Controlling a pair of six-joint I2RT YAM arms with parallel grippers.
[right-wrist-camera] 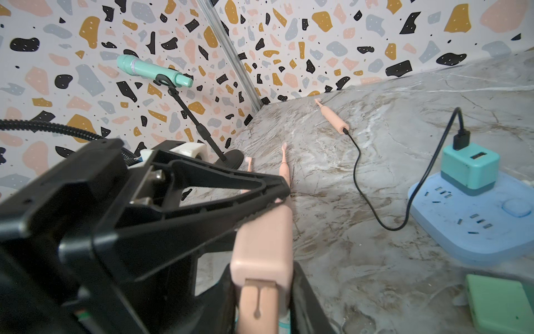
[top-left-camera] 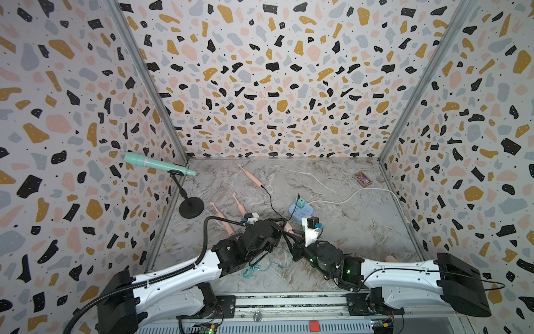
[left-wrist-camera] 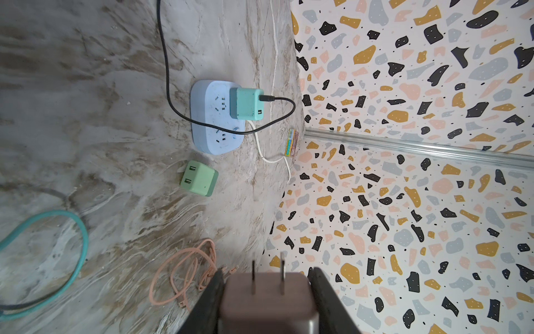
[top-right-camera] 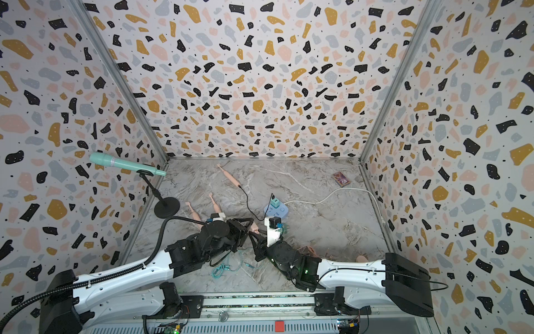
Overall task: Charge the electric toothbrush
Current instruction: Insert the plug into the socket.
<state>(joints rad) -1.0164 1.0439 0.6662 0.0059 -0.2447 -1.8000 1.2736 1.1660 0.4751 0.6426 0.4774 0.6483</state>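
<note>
Three pink toothbrushes lay on the marble table (top-left-camera: 332, 231). The far toothbrush (top-left-camera: 254, 179) was joined by a black cable (top-left-camera: 271, 202) to a teal charger (top-left-camera: 300, 201). The second toothbrush (top-left-camera: 241, 208) and third toothbrush (top-left-camera: 221, 215) lay unplugged side by side, nearer the arms.

Three chargers showed: the teal one seated in the blue power strip (top-left-camera: 304, 214), a green charger (left-wrist-camera: 199, 178) loose just beside the strip, and a pink charger (left-wrist-camera: 265, 297) held off the table. Four cords showed: the black one, the strip's white cord (top-left-camera: 346, 196), and a teal cable (top-left-camera: 254, 267) and a pink cable (left-wrist-camera: 185, 271), both loose. One microphone (top-left-camera: 156, 163) on a stand and one small box (top-left-camera: 362, 179) sat well apart at the back.

Both arms stretched in from the near edge, their wrists close together beside the strip. The left gripper (left-wrist-camera: 267, 282) clamped the pink charger, prongs pointing out past its fingertips. The right gripper (right-wrist-camera: 261, 277) faced it from the other side. Its jaws stood narrow on either side of a pink plug (right-wrist-camera: 257, 300) set against the charger's socket face. Whether they pressed on the plug could not be told.
</note>
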